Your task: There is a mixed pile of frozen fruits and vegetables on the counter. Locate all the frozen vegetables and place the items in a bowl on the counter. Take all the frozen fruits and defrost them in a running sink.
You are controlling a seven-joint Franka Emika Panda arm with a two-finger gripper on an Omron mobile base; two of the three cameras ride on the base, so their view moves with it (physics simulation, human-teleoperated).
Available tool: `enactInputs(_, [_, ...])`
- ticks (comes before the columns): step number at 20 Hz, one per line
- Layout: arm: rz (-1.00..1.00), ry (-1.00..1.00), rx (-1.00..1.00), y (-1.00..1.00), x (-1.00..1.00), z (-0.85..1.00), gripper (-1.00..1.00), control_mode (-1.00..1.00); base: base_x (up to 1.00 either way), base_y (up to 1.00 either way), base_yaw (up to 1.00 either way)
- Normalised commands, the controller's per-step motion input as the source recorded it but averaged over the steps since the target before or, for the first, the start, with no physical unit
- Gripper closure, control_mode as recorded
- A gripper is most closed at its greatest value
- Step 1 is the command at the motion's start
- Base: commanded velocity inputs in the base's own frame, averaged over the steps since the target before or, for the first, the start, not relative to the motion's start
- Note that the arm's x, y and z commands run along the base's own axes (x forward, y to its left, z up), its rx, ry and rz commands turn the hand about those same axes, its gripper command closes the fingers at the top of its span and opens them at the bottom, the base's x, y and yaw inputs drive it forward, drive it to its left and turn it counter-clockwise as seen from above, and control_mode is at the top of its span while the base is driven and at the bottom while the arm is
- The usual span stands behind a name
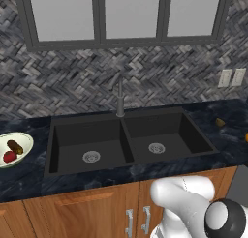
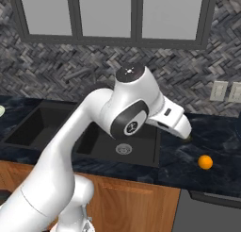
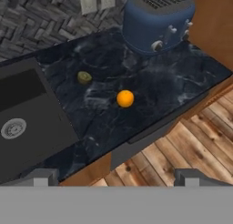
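Note:
The pale bowl (image 1: 24, 140) sits on the dark counter (image 1: 29, 176) left of the black sink (image 1: 131, 140). A red round vegetable (image 1: 9, 156) and a dark brown oblong one (image 1: 14, 146) lie inside it. Right of the sink, the orange ball (image 3: 125, 99) and a yellowish-olive lump (image 3: 84, 77) rest on the counter (image 3: 154, 86). The ball (image 2: 205, 162) and the lump (image 1: 220, 122) lie apart. My gripper (image 3: 116, 177) hovers above the counter's front edge, short of the ball, open and with nothing between its fingertips (image 3: 45, 176).
A blue toaster (image 3: 157, 20) stands at the counter's far right by the wall. The dark faucet (image 1: 120, 99) rises behind the sink's divider. Wall outlets (image 1: 231, 77) are above the right counter. Wooden floor (image 3: 191, 145) lies below the counter edge.

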Motion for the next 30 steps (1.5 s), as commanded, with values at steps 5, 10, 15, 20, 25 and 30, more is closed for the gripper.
enactInputs(5, [0.00, 0.05, 0.00, -0.36, 0.08, -0.23, -1.00, -1.00, 0.00, 0.00, 0.00])
enactInputs(10, [0.00, 0.04, 0.00, -0.18, 0.08, -0.11, -1.00, -1.00, 0.00, 0.00, 0.00])
enactInputs(15, [0.00, 0.04, 0.03, -0.09, 0.06, -0.04, -1.00, -1.00, 0.00, 0.00, 0.00])
enactInputs(20, [0.00, 0.05, 0.04, -0.08, 0.06, -0.12, -1.00, -1.00, 0.00, 0.00, 0.00])
enactInputs(25, [0.01, 0.01, 0.05, -0.01, 0.12, -0.14, -1.00, -1.00, 0.00, 0.00, 0.00])
enactInputs(30, [0.03, 0.00, 0.05, 0.00, 0.07, -0.10, -1.00, -1.00, 0.00, 0.00, 0.00])
